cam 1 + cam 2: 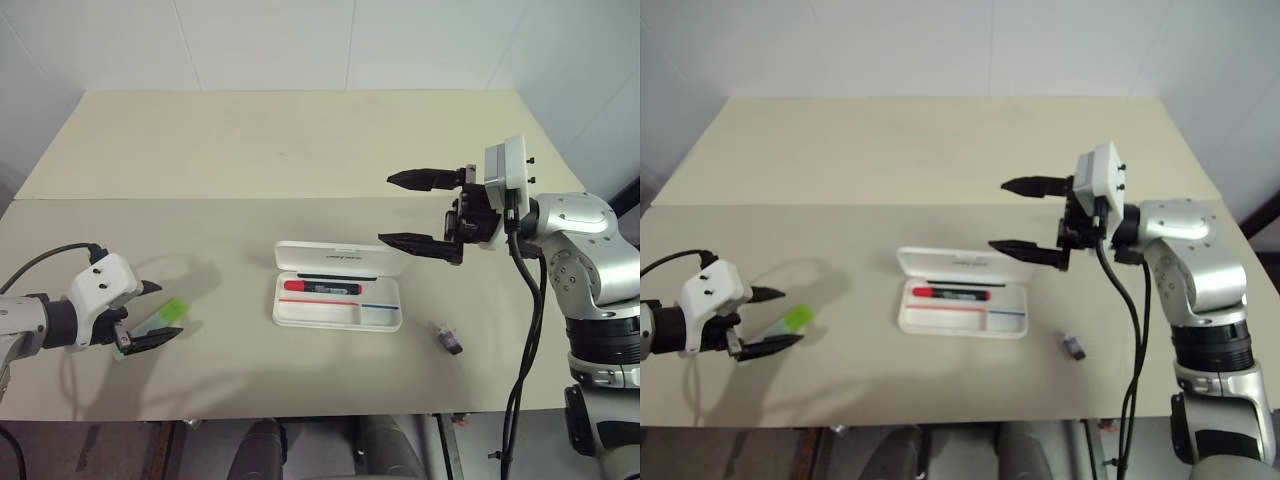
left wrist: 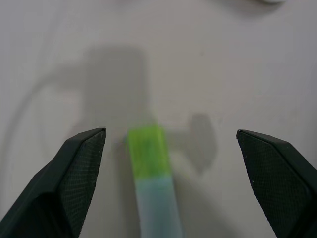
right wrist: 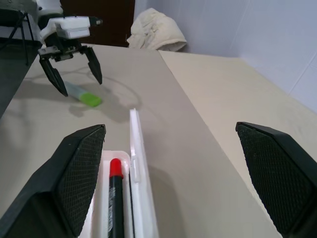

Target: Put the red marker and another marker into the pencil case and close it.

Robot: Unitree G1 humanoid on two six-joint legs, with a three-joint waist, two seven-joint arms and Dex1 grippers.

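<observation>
Red marker [image 1: 318,287] already in open pencil case [image 1: 338,300], frame centre. Green-capped highlighter [image 1: 160,322] lies lower left, between wide-open left gripper [image 1: 148,314] fingers. Right gripper [image 1: 418,210] empty, spread wide, above case. Advice: centre on barrel, close gently

This looks like a plain test room or lab. A bare beige tabletop [image 1: 300,150] of two slabs joined by a seam stands against white panelled walls [image 1: 300,40] across the top of the frame. In the right wrist view, a dark doorway or cabinet [image 3: 99,22] and a heap of pale cloth [image 3: 156,32] sit beyond the tabletop's far end.
</observation>
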